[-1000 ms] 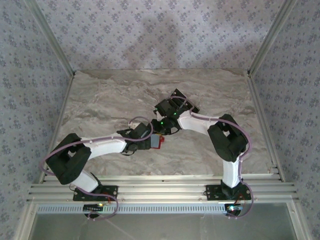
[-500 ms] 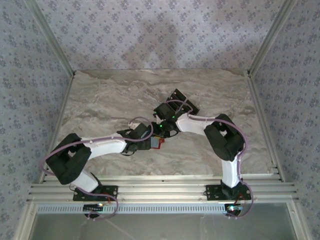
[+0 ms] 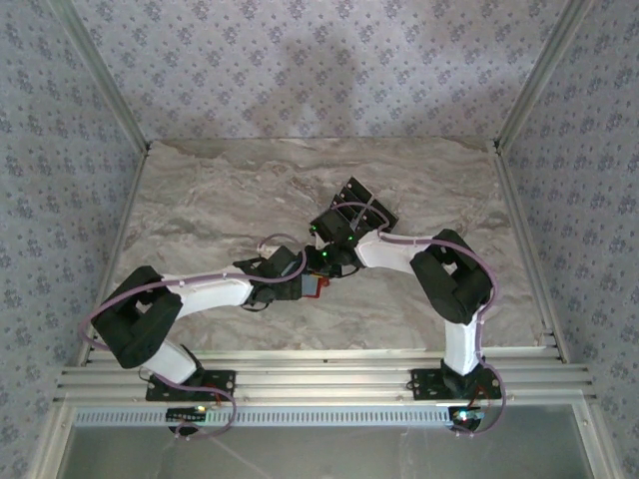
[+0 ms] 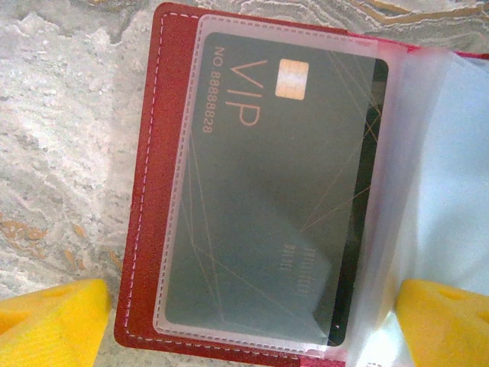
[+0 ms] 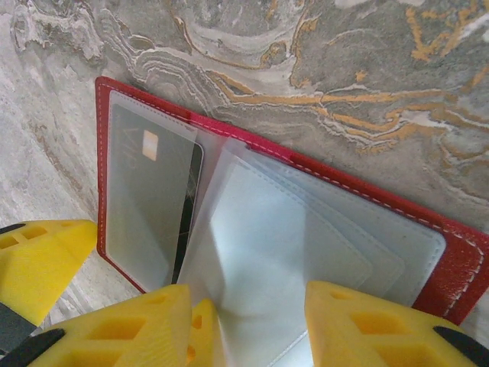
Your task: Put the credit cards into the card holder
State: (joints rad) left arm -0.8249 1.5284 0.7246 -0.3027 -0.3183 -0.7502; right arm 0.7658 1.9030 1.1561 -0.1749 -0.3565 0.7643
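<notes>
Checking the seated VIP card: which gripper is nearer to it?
Left. The left gripper straddles the VIP card; the right gripper sits beside it, over the loose clear sleeves.

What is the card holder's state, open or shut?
Open: the card holder lies spread, clear sleeves showing, one black card inside.

The card holder (image 4: pixel 145 199) is red with pale stitching and frosted sleeves; the credit card (image 4: pixel 275 199) is dark grey with gold lettering, chip and thin lines; the table (image 5: pixel 367 69) is grey marble, orange-veined; the gripper fingers (image 4: pixel 46 325) are yellow
</notes>
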